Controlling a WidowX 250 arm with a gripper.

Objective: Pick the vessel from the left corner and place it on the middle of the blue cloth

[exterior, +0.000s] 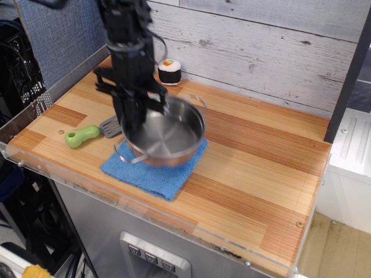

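Observation:
The vessel (168, 136), a shiny round steel pan with thin loop handles, is over the middle of the blue cloth (148, 175), tilted a little; I cannot tell whether it touches the cloth. My gripper (132, 123) comes down from above and is shut on the pan's left rim. The cloth lies flat on the wooden table, mostly covered by the pan, with its front and left edges showing.
A grey spatula with a green handle (82, 135) lies left of the cloth. A sushi-roll toy (170, 72) stands at the back by the plank wall. A dark post stands at the back left, and a clear guard (69, 174) runs along the table's front edge.

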